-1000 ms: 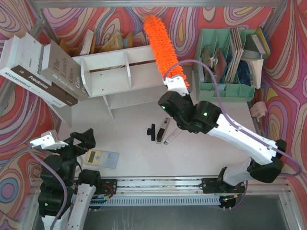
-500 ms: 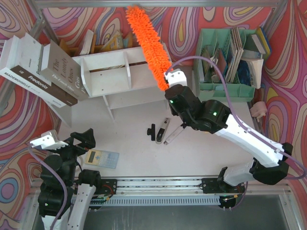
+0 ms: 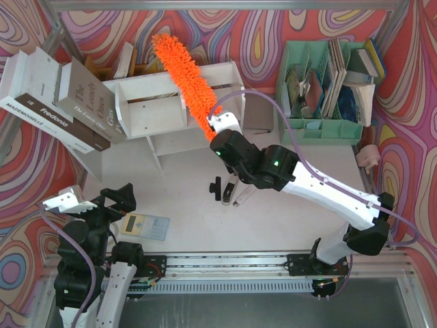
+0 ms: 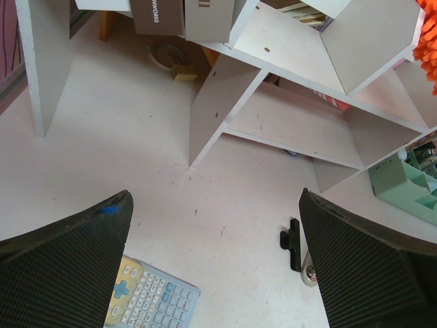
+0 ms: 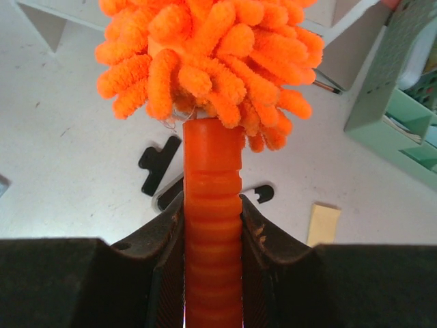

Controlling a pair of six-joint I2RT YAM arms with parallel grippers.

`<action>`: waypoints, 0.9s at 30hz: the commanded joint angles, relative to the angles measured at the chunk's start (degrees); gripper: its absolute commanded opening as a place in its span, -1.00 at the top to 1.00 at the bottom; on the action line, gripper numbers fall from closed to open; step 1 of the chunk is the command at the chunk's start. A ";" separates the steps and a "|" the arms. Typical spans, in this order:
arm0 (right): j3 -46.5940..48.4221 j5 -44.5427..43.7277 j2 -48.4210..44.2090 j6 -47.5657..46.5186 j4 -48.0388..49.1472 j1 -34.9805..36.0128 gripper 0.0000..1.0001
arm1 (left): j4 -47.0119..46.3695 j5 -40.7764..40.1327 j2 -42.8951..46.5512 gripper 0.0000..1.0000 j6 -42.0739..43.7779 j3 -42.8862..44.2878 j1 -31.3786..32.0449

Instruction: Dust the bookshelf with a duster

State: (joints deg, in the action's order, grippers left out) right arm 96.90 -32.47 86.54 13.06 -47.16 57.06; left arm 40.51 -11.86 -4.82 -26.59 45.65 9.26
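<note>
Clamping duster (image 3: 181, 78) handle, right hand (image 5: 212, 208); fluffy head partly hides bookshelf (image 3: 147, 109) top.

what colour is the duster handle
Orange, like the fluffy head; the duster handle shows best in the right wrist view.

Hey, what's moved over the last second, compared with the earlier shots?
The right pincer, still clamped on the duster, swept it leftward over the bookshelf, and its arm followed. The left pincer, the calculator and the books stayed put.
</note>
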 commanded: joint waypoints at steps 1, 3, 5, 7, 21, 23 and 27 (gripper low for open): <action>0.95 -9.68 -0.43 2.60 -1.38 0.16 1.00 | -1.47 0.06 0.22 -0.97 -0.31 -0.56 -0.38; 1.29 -13.72 -1.16 4.00 -3.19 0.09 1.00 | -1.48 0.08 0.19 -0.97 -0.31 -0.64 -0.38; 2.04 -16.98 -1.78 5.31 -5.15 0.12 1.00 | -1.49 0.12 0.33 -0.97 -0.31 -0.65 -0.38; 2.92 -19.30 -2.20 6.33 -7.09 -0.01 1.00 | -1.50 0.17 0.34 -0.97 -0.31 -0.65 -0.41; 7.44 -17.46 -10.84 -2.94 -0.68 -0.16 1.00 | -1.51 0.17 0.58 -0.97 -0.31 -0.65 -0.38; 6.54 -14.03 -10.84 -3.04 0.59 -0.15 1.00 | -1.53 0.08 0.59 -0.97 -0.31 -0.65 -0.38; 3.60 -5.05 -9.90 -3.31 3.64 -0.17 1.00 | -1.47 0.08 0.35 -0.97 -0.31 -0.65 -0.40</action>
State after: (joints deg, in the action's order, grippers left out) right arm 103.02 -46.26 74.87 11.70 -49.50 56.93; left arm 40.51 -11.84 -4.82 -26.59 45.63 9.21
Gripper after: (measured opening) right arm 0.336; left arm 0.986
